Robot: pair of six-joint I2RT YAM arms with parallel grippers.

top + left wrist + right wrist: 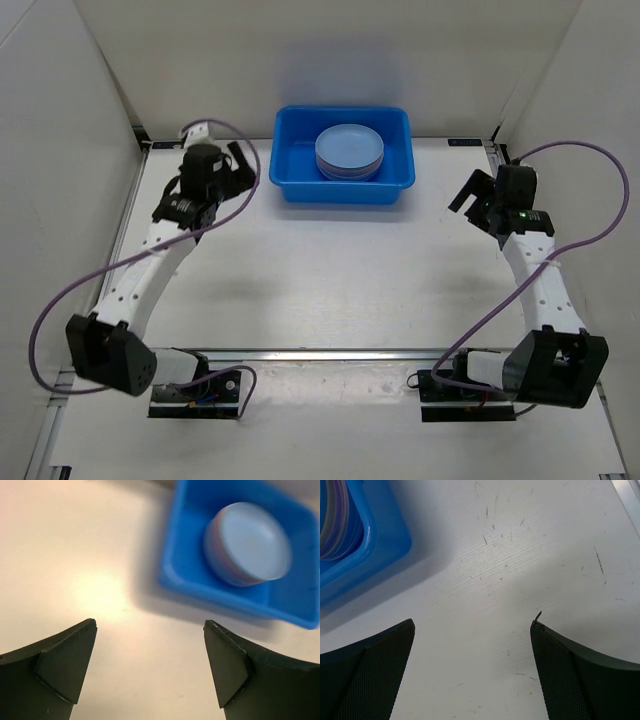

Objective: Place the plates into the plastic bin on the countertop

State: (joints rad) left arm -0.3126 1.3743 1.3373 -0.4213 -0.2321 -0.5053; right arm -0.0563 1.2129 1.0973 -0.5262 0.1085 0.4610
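The blue plastic bin (300, 170) stands at the back middle of the white countertop (330, 280). A stack of plates (349, 149), light blue on top, sits inside it toward the right. My left gripper (238, 168) is open and empty, just left of the bin. My right gripper (470, 195) is open and empty, right of the bin. In the left wrist view the bin (185, 560) and the plate stack (248, 543) lie ahead to the right, my gripper (150, 667) holding nothing. In the right wrist view the bin corner (380, 540) and pastel plate edges (335, 520) show at top left, my gripper (472, 672) over bare countertop.
White walls enclose the countertop on the left, back and right. A metal rail (330, 353) runs along the near edge by the arm bases. Purple cables (60, 310) loop beside each arm.
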